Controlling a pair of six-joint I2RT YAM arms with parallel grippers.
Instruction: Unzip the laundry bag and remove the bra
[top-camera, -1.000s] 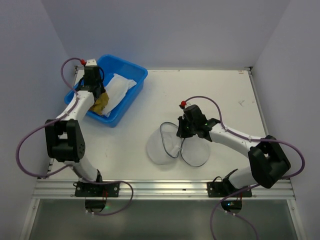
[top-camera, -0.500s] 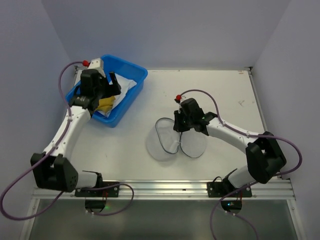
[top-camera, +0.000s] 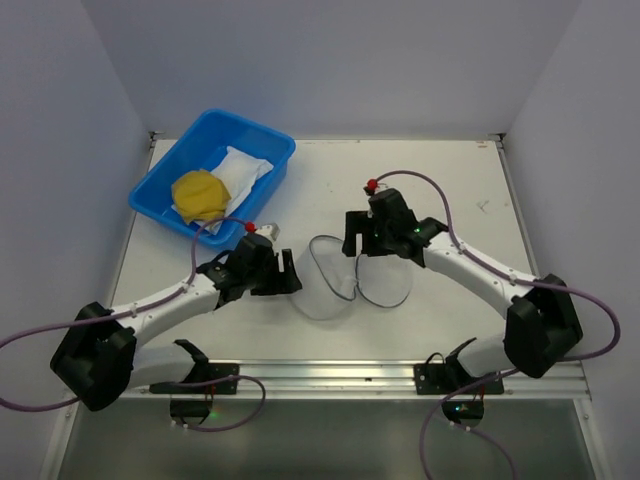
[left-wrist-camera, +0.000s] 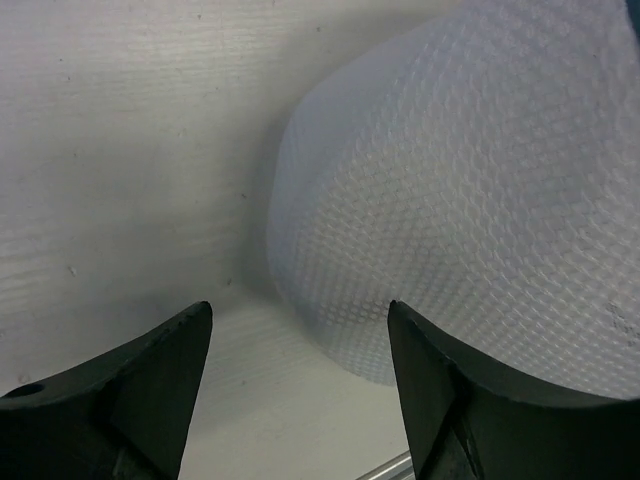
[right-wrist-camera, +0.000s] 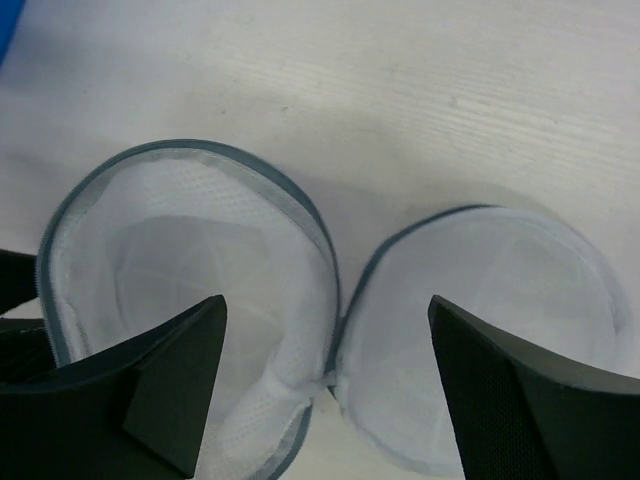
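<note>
The laundry bag (top-camera: 345, 280) lies unzipped on the table, its two round mesh halves side by side with the dark zipper band along their rims. Both halves (right-wrist-camera: 190, 260) look empty in the right wrist view. The mustard-yellow bra (top-camera: 200, 193) sits in the blue tub (top-camera: 270, 145) at the back left. My left gripper (top-camera: 292, 276) is open and low, just left of the bag's mesh wall (left-wrist-camera: 460, 220), with nothing between its fingers (left-wrist-camera: 298, 310). My right gripper (top-camera: 362, 243) hovers open over the seam joining the halves (right-wrist-camera: 327, 300), holding nothing.
A flat white cloth (top-camera: 242, 172) lies in the tub beside the bra. The white table (top-camera: 450, 170) is bounded by grey walls on three sides. A metal rail (top-camera: 320, 375) runs along the near edge by the arm bases.
My left arm swung from the tub down to the bag's left side, leaving the bra in the tub. My right gripper opened, let go of the bag's rim and rose slightly.
</note>
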